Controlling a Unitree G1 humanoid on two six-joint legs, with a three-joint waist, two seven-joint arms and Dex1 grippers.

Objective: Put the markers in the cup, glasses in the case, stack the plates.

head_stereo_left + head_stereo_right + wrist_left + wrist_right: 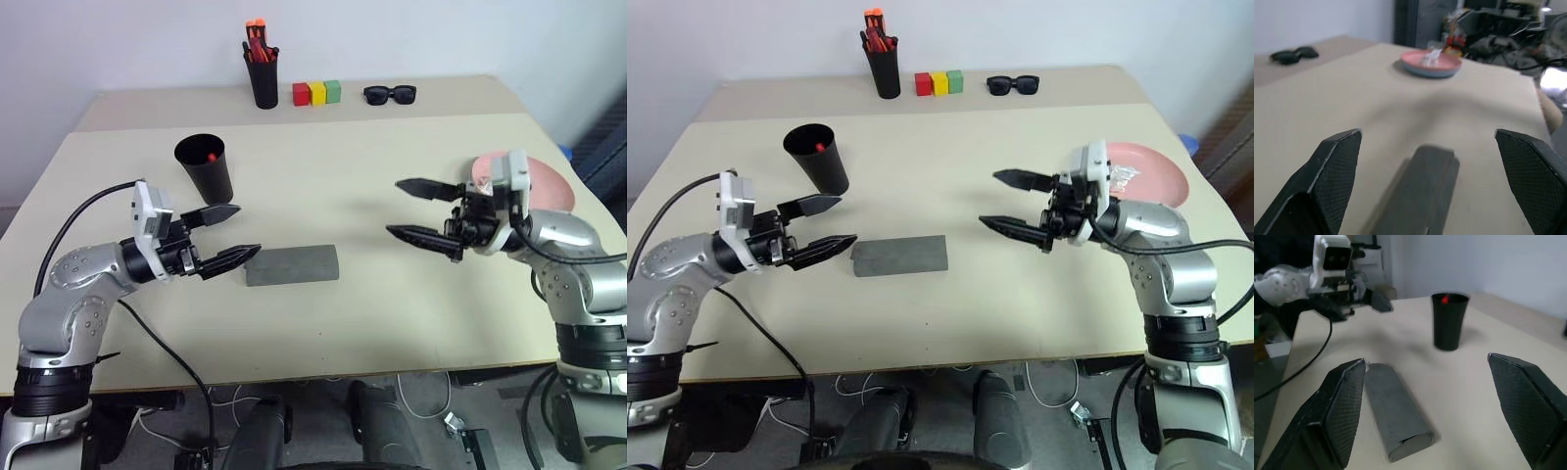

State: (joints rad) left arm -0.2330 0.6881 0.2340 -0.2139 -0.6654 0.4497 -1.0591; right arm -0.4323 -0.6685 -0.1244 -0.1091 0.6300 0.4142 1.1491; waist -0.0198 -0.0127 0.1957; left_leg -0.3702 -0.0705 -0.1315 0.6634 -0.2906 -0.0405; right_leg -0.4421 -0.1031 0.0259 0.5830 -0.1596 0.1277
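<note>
Left eye view: case (pixel 292 265) just beside left end effector (pixel 230 234).

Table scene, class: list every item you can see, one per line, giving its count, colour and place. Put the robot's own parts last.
cup: one, matte black, left part of the table, a red tip showing inside.
case: one, grey, shut, middle of the table, nearer the front edge.
plates: a salmon pink one over a light blue one in the left wrist view, right side of the table.
pen pot: one, black, holding orange-capped red pens, far edge.
blocks: three, red, yellow, green, in a row beside the pen pot.
sunglasses: one pair, black, far edge, right of the blocks.
table: one, beige.
left end effector: black fingers, open, left of the case.
right end effector: black fingers, open, right of the case.
</note>
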